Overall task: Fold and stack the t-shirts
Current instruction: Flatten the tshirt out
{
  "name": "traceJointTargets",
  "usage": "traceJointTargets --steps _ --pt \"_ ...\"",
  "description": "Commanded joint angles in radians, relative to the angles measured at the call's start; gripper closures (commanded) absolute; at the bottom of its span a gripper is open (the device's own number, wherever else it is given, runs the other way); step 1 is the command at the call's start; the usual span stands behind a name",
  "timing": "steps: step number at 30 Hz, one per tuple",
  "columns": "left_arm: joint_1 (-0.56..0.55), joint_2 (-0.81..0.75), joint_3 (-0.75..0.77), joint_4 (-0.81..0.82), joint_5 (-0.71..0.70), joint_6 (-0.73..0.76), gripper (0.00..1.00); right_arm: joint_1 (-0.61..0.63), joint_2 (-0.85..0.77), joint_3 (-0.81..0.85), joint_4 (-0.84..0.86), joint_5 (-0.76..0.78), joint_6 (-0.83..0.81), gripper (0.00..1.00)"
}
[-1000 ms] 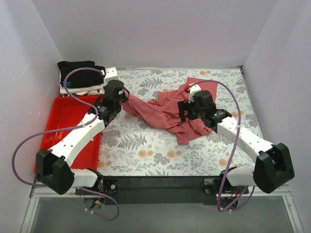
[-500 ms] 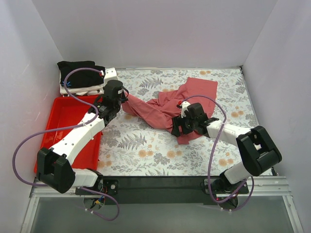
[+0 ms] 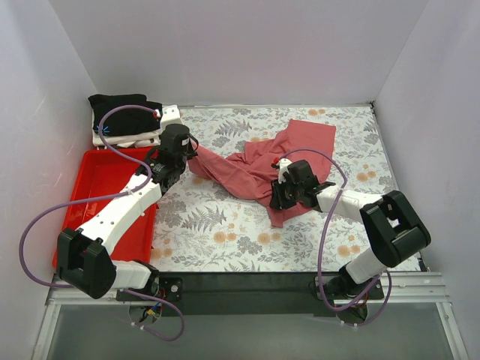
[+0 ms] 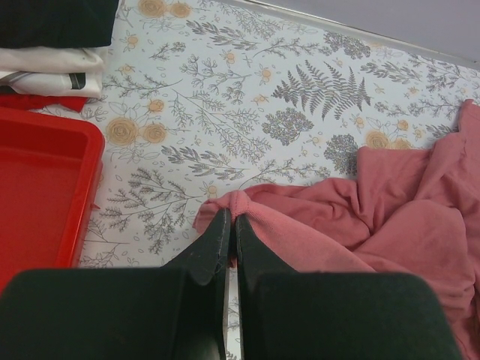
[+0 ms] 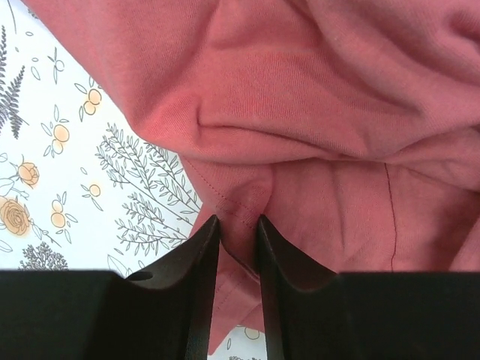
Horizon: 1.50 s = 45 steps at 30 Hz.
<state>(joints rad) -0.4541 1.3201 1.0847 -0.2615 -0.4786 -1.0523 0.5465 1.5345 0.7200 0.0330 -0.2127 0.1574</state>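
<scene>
A salmon-red t-shirt (image 3: 251, 166) lies crumpled across the middle of the flowered table. My left gripper (image 3: 196, 154) is shut on its left end, and the wrist view shows a small bunch of the salmon cloth (image 4: 244, 202) squeezed between the tips of that gripper (image 4: 231, 215). My right gripper (image 3: 276, 199) is low over the shirt's near edge. Its jaws (image 5: 238, 221) pinch a fold of the stitched hem (image 5: 240, 196). A folded black t-shirt (image 3: 120, 109) rests on a folded white one (image 3: 135, 139) at the back left corner.
A red plastic tray (image 3: 90, 196) stands along the left side beside my left arm, its corner (image 4: 45, 180) near the left gripper. White walls enclose the table on three sides. Purple cables loop from both arms.
My right arm swung from over the shirt's middle down to its near edge, and its jaws closed onto the hem. The shirt's far right part came into clearer view. The left arm held still.
</scene>
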Motion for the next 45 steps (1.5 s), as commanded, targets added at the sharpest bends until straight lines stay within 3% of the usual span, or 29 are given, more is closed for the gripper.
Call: traceJointTargets --steps 1,3,4,5,11,15,21,29,33,38,45 --pt "0.005 -0.042 -0.011 0.005 0.001 0.000 1.00 0.010 0.010 0.009 0.015 -0.011 -0.005 0.76" --pt "0.005 -0.048 -0.016 0.004 0.000 0.000 1.00 0.015 0.013 0.007 0.012 -0.011 -0.007 0.80" --pt "0.005 -0.051 -0.014 0.004 0.000 -0.002 1.00 0.016 0.013 0.007 0.008 -0.010 -0.007 0.86" --pt "0.005 -0.053 -0.014 0.004 -0.002 0.000 1.00 0.018 0.009 0.007 0.007 -0.001 -0.006 0.98" --pt "0.005 -0.079 0.001 -0.007 -0.025 -0.002 1.00 0.026 -0.146 0.050 -0.106 0.120 -0.005 0.99" --pt "0.006 -0.110 0.017 -0.016 -0.025 -0.006 1.00 0.024 -0.327 0.134 -0.240 0.378 -0.050 0.99" --pt "0.009 -0.174 0.037 -0.025 -0.012 -0.014 1.00 0.024 -0.494 0.266 -0.355 0.544 -0.113 0.99" --pt "0.009 -0.263 0.174 -0.073 0.180 -0.011 1.00 0.024 -0.605 0.576 -0.456 0.729 -0.225 0.99" --pt "0.009 -0.269 0.262 -0.127 0.294 -0.002 1.00 0.024 -0.628 0.728 -0.481 0.754 -0.283 0.99" --pt "0.009 -0.306 0.310 -0.156 0.333 0.002 1.00 0.024 -0.628 0.942 -0.502 0.768 -0.343 0.99" --pt "0.009 -0.323 0.524 -0.194 0.512 -0.009 1.00 0.024 -0.594 1.288 -0.573 0.656 -0.390 0.99"
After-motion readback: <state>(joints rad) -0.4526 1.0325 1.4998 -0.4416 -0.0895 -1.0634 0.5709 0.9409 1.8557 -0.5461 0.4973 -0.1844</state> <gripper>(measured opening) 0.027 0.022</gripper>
